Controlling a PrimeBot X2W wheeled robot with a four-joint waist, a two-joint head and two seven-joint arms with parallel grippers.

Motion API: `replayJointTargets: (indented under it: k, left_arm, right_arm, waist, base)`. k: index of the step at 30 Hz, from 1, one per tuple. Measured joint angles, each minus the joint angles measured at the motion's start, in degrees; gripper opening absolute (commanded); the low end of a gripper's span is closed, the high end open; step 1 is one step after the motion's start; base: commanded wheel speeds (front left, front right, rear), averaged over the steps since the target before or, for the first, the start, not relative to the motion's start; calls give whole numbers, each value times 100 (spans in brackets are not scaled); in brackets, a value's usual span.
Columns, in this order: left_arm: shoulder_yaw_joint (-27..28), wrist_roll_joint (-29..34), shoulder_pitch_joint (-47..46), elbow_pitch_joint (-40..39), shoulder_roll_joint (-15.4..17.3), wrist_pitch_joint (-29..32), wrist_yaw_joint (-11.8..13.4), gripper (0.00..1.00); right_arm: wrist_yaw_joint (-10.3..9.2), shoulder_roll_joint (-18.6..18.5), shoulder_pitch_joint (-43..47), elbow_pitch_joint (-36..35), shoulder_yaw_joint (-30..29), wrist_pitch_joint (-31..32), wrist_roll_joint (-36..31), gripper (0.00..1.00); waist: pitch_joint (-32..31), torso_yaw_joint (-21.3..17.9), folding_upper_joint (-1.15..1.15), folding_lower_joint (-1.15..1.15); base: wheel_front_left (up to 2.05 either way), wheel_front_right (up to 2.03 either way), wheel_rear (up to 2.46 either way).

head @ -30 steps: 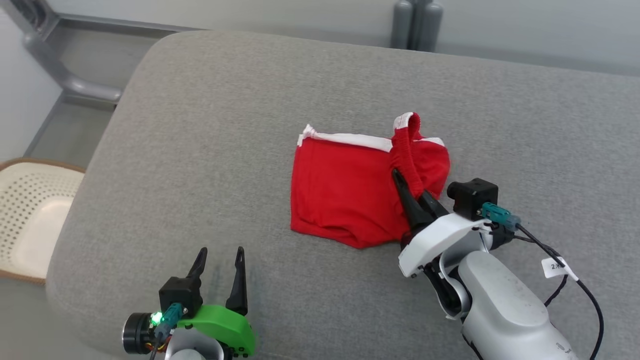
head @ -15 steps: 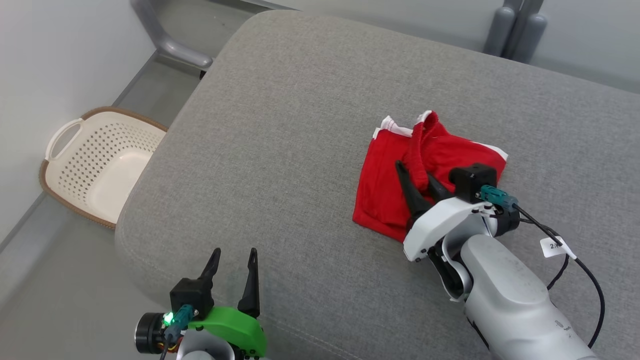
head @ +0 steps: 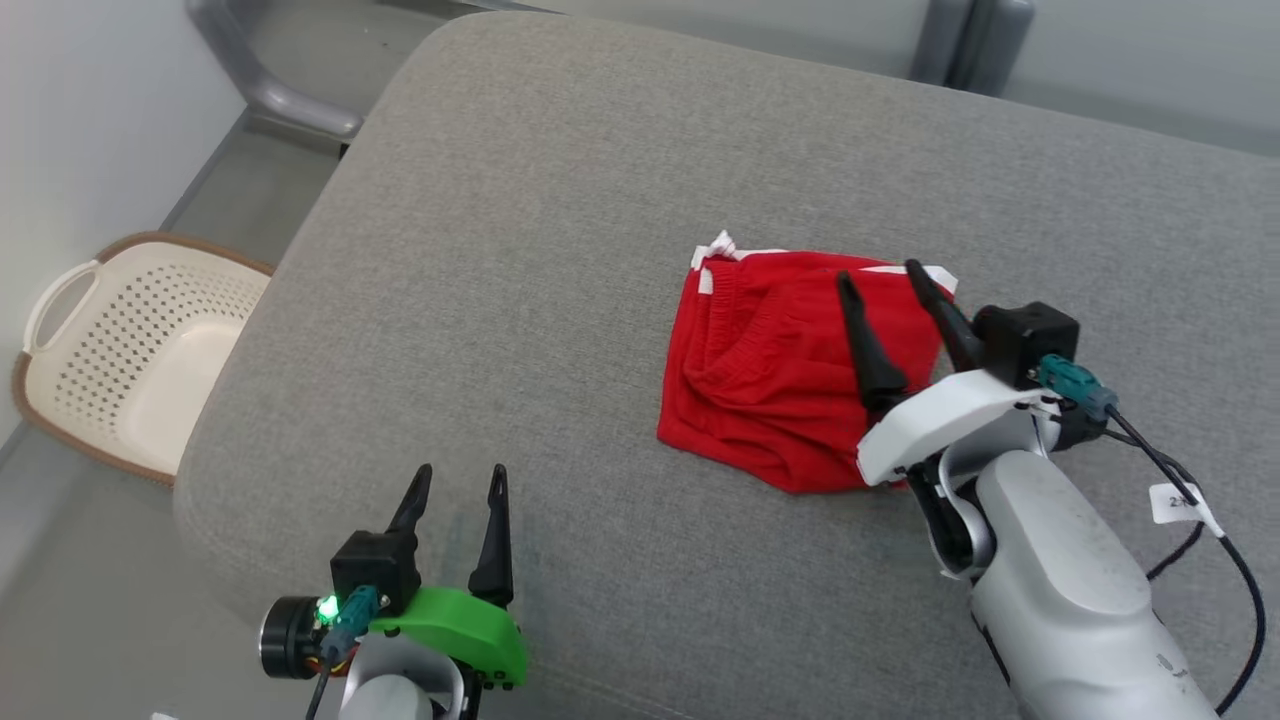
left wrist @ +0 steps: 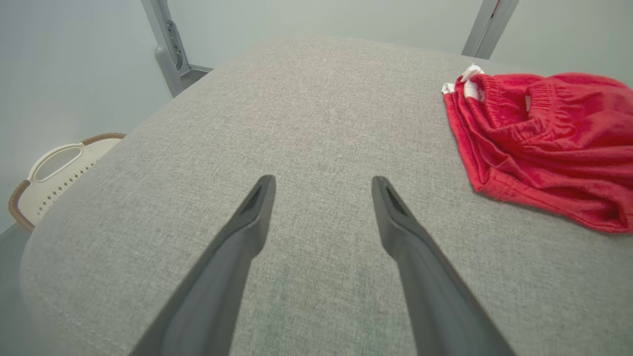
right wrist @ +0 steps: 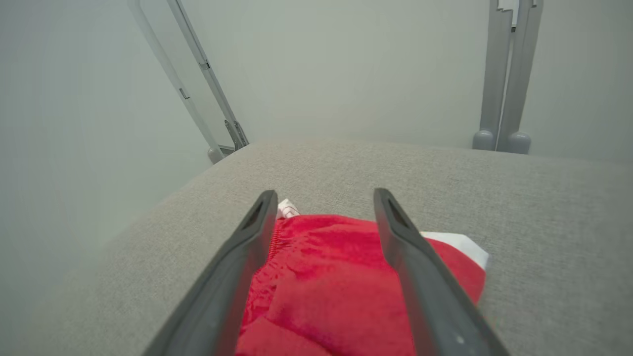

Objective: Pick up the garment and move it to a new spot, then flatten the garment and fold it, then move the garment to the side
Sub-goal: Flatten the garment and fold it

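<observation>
The garment (head: 770,370) is a pair of red shorts with white trim, lying in a folded heap on the grey cushion (head: 560,250). My right gripper (head: 880,275) hovers open just above the garment's right part, with nothing between its fingers. From the right wrist, the garment (right wrist: 321,277) lies under the spread fingers (right wrist: 257,222). My left gripper (head: 455,480) stands open near the cushion's front edge, well to the left of the garment. In the left wrist view the garment (left wrist: 544,143) lies at the upper right, apart from that gripper (left wrist: 321,185).
A cream perforated basket (head: 120,350) with a brown rim sits on the floor left of the cushion. Grey frame posts (head: 965,40) stand behind the cushion. A grey rail foot (head: 270,95) lies at the back left. Bare cushion surrounds the garment.
My right gripper opened and let go of the raised waistband, which dropped onto the heap. The gripper moved slightly, staying level. The head camera shifted. My left gripper stayed open.
</observation>
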Motion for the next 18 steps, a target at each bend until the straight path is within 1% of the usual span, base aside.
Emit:
replayJointTargets:
  k: [5, 10, 13, 18]
  left_arm:
    - [92, 70, -41, -45, 1, 1, -9, 100]
    - [188, 213, -42, -78, -1, 0, -42, 100]
    - [267, 265, -42, -79, 0, 0, -54, 100]
    - [397, 363, -23, -78, 0, 0, -88, 100]
  right_arm:
    - [0, -9, 302, -216, -594, 0, -360, 100]
    - [0, -10, 643, -369, -1126, 0, -554, 100]
    - [0, -8, 835, -452, -1350, 0, -633, 100]
    - [0, -9, 1113, -550, -1551, 0, -676, 100]
  waist:
    - [-32, -323, 0, 0]
    - [-75, -678, 0, 0]
    - [-108, -878, 0, 0]
    - [-179, -1190, 0, 0]
  base:
    - [0, 0, 0]
    - [0, 0, 0]
    - [0, 0, 0]
    - [0, 0, 0]
